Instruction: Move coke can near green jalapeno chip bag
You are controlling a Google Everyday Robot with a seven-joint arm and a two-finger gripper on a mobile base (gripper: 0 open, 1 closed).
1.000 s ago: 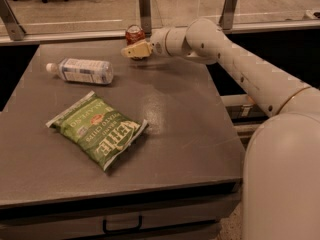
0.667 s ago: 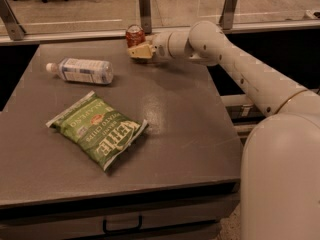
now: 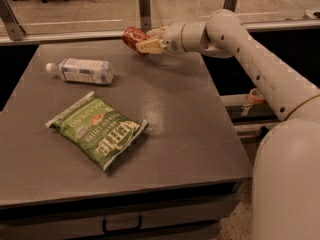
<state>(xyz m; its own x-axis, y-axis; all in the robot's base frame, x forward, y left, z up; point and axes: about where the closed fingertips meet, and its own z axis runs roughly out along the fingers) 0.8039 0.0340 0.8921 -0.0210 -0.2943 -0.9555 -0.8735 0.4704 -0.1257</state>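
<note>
The coke can (image 3: 133,37) is a small red can, tilted and held off the table near its far edge. My gripper (image 3: 149,40) is shut on the can, its tan fingers on either side of it, with the white arm reaching in from the right. The green jalapeno chip bag (image 3: 98,129) lies flat on the grey table (image 3: 185,119) at the front left, well apart from the can, white "Kettle" lettering facing up.
A clear plastic water bottle (image 3: 80,70) lies on its side at the table's back left, between the can and the bag. A railing with posts (image 3: 144,6) runs behind the table. The robot's white body (image 3: 287,184) stands at the right.
The gripper has closed on the can and lifted it off the table, tilting it. The bag and the bottle have not moved.
</note>
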